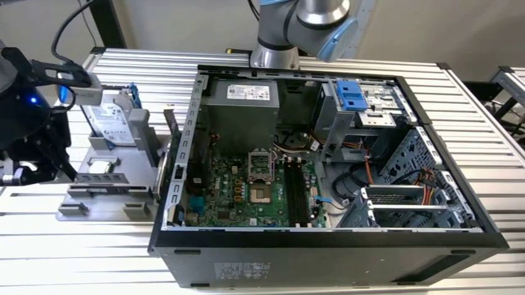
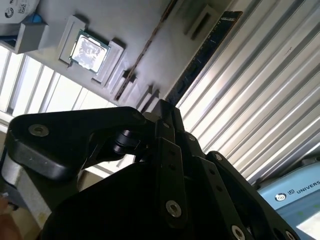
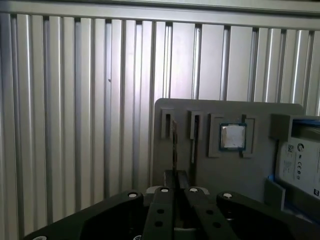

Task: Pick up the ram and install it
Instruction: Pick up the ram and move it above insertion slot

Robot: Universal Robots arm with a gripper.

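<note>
Tool pinched closed on ram (image 3: pixel 174 145), holding it

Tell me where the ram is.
The ram is held in the gripper's fingers, above the grey tray at the exterior view's left, outside the computer case, beside the processor chip.

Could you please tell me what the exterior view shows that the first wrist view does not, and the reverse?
The exterior view adds the open computer case, its motherboard and black memory slots. The first wrist view adds an edge-on look at the ram, in line with the gripper. Both share the grey tray, the processor chip, the hard drive and the slatted table.
</note>
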